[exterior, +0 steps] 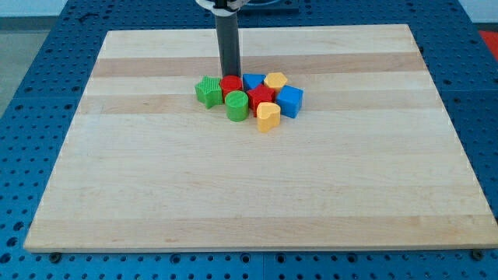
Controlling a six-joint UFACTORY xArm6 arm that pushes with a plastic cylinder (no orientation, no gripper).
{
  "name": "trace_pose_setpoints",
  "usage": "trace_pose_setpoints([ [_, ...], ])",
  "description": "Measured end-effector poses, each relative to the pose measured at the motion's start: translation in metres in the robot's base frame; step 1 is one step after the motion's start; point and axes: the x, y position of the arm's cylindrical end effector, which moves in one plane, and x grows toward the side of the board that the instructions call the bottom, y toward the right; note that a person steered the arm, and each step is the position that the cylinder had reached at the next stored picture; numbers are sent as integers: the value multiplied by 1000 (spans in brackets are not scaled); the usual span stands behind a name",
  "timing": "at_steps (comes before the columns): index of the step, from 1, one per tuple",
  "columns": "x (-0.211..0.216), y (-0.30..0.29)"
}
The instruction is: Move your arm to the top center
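Observation:
My dark rod comes down from the view's top and my tip (229,75) rests on the board just behind a cluster of blocks. The tip is right at the top edge of the red cylinder (230,85). Left of that is a green star-shaped block (208,91). A green cylinder (237,106) sits in front. A red star-shaped block (261,97), a blue block (253,82), a yellow block (275,81), a blue cube (290,101) and a yellow heart-shaped block (268,116) fill the cluster's right side.
The wooden board (249,194) lies on a blue perforated table (31,93). The cluster sits above the board's middle, slightly toward the view's top.

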Motion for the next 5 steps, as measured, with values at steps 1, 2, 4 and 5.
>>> trace_pose_setpoints([
  [1, -22, -11],
  [2, -20, -55],
  [4, 20, -115],
  [5, -38, -97],
])
